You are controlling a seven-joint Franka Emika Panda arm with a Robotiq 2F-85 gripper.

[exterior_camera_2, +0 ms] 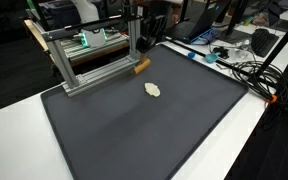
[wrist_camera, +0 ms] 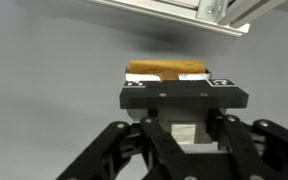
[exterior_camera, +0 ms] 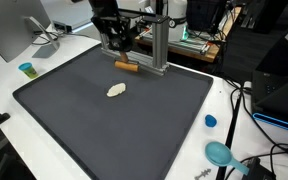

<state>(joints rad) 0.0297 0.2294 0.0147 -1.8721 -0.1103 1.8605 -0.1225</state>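
**Item: brown stick by the metal frame, held up in the gripper**

Exterior view, from the mat's near edge: Gripper (exterior_camera: pixel 116 46) hangs by the metal frame (exterior_camera: pixel 156 45), well above the mat (exterior_camera: pixel 84 120). The brown stick (exterior_camera: pixel 127 67) is held up off the mat just in front of the frame's base bar. Its long axis runs roughly along that bar. It sits at the fingertips and toward the frame's near post. A pale lump (exterior_camera: pixel 116 90) lies farther out from the frame, apart from the stick.

Exterior view, from the opposite side: The stick (exterior_camera_2: pixel 141 67) is held up near the end of the frame (exterior_camera_2: pixel 94 62), just beside it. The lump (exterior_camera_2: pixel 153 90) lies beyond it, toward the mat's middle.

Wrist view: The stick (wrist_camera: pixel 167 70) lies crosswise just past the gripper's black body (wrist_camera: pixel 184 97), under the frame's rail (wrist_camera: pixel 174 15). The body hides the fingertips, but the jaws stand partly open. The stick is grasped between them.
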